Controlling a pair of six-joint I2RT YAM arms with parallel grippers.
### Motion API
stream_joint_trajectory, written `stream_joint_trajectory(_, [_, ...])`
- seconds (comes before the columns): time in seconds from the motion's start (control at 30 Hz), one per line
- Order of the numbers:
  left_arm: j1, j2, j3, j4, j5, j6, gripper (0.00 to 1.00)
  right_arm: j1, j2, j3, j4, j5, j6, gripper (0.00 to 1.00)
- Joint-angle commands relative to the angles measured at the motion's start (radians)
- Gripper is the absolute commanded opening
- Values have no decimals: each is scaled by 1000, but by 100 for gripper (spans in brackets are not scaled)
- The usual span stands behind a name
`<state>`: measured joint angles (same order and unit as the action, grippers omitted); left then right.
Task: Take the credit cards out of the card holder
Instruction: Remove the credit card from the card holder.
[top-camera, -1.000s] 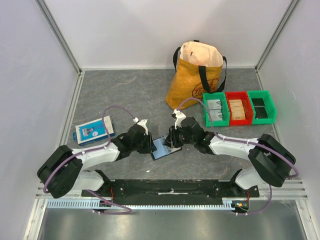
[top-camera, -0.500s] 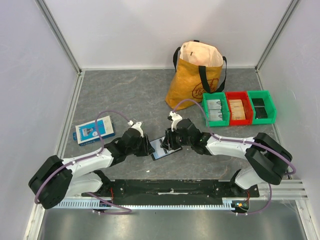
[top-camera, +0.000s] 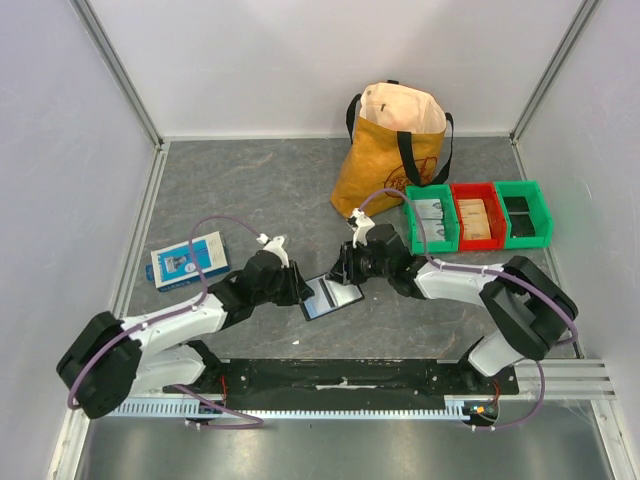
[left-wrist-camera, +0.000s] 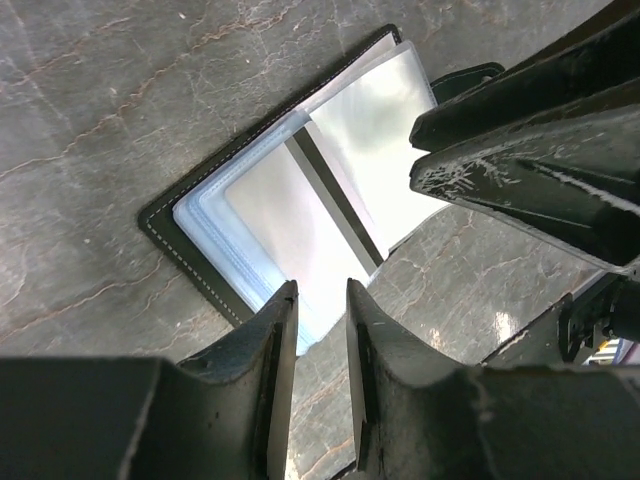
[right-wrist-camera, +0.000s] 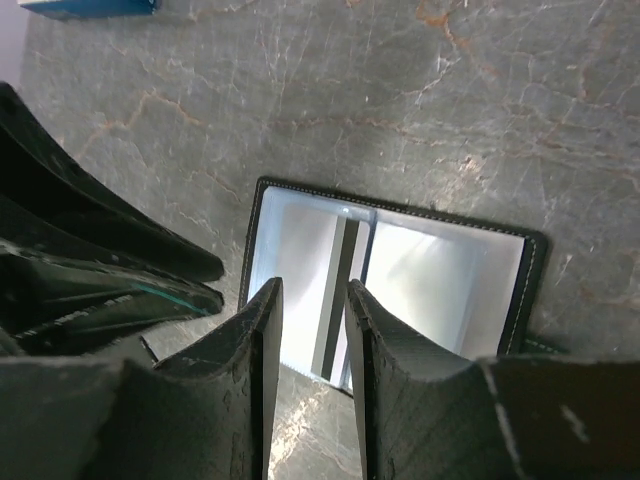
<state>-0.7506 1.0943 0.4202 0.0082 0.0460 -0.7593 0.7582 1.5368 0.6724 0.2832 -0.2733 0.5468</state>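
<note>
We found the small flat black folding card holder (top-camera: 332, 296) lying opened and face up on the grey marbled table (top-camera: 260, 190), its clear sleeves uppermost. A pale credit card with a dark stripe (left-wrist-camera: 262, 215) showed inside those sleeves, close to the holder's fold.

The left gripper (top-camera: 299, 291) stood at the holder's left end. In its own view its two black fingers (left-wrist-camera: 272, 340) were parted by a narrow gap with nothing between them, their tips over the holder's near corner.

The right gripper (top-camera: 346, 272) hung at the holder's far edge, its jaws likewise a little apart and empty, with the striped page just beyond the tips. We could not tell whether either pincer touched the holder.

A flat blue-and-white box (top-camera: 188, 260) lay well to the holder's left.
</note>
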Motion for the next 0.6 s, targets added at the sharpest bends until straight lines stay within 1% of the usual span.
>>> stream_joint_trajectory(0.0, [-3,102,48,107,31,-29,31,-40,46,-10,129,-138,35,38])
stream_joint_trajectory(0.1, [-3,154,43,121,34,-31,29,-60,86,-23,175,-176,56,38])
stream_joint_trajectory(0.2, [-3,168,17,131,32,-43,27,-74,124,-37,223,-214,79,38])
stream_joint_trajectory(0.27, [-1,167,-7,142,28,-55,23,-77,146,-46,247,-231,91,38])
stream_joint_trajectory(0.43, [-1,170,-54,161,25,-81,18,-80,197,-54,278,-265,99,38])
stream_joint_trajectory(0.5, [-3,171,-60,161,20,-86,12,-80,212,-59,296,-274,104,38])
stream_joint_trajectory(0.57, [-3,176,-64,162,17,-86,10,-80,223,-66,309,-277,110,37])
